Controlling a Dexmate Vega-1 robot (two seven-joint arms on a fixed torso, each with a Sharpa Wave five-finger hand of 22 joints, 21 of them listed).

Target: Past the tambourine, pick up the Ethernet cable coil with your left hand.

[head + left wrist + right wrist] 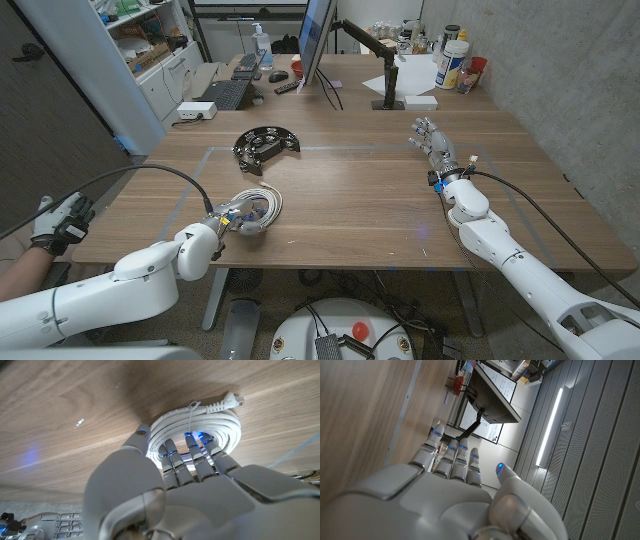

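Note:
The white Ethernet cable coil (262,209) lies on the wooden table (350,190), nearer to me than the black tambourine (266,146). My left hand (234,219) is on the coil's near side. In the left wrist view its fingers (192,455) dip into the hole of the coil (220,425) while the thumb (141,435) presses the outer rim, so one side of the coil is between them. A cable plug (231,399) sticks out on the far side. My right hand (432,140) stands far to the right, fingers straight and apart, holding nothing.
A monitor (316,38) with its stand, a keyboard (226,93) and a remote (286,88) sit at the table's far side. Bottles and cups (455,62) stand at the far right. A person's gloved hand (58,226) shows at the left edge.

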